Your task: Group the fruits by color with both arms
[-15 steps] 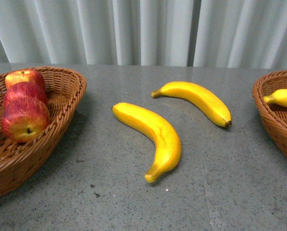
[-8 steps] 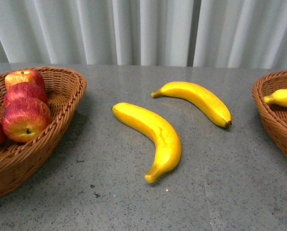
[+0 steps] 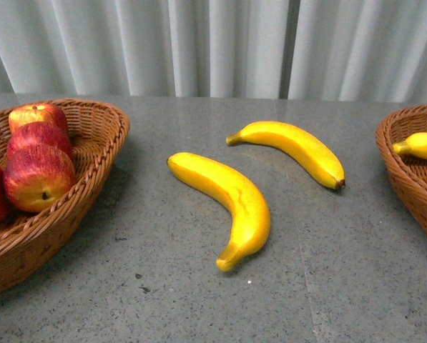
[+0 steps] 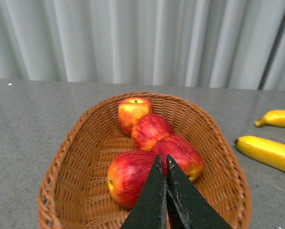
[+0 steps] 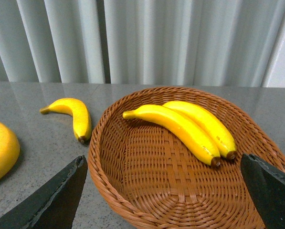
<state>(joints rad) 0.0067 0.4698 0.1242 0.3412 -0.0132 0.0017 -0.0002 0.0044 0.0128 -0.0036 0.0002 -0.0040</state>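
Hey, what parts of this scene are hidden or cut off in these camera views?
Front view: left basket cut by the left edge; right basket and its banana cut by the right edge.
Left wrist view: shut left gripper covers part of the nearest apple.
Right wrist view: table banana cut by the frame edge.

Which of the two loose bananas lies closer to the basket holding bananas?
The rear banana, its dark tip pointing toward that basket; the front banana lies nearer the camera and farther left.
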